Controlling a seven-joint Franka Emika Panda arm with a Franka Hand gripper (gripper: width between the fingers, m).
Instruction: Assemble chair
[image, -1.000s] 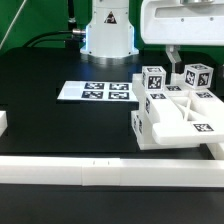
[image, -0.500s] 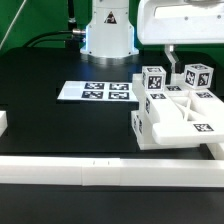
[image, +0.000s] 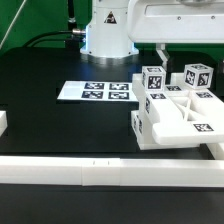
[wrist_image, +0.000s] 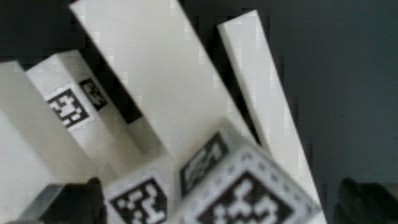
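One small shift: the gripper (image: 163, 50) has risen and slid toward 9 o'clock above the chair (image: 180, 110) (fingers open), suggesting release or repositioning.

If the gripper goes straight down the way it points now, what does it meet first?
Probably the chair: the gripper hangs just above its two tagged cubes, and the wrist view shows a cube close below. Which cube comes first is unclear, since depth is hard to judge.
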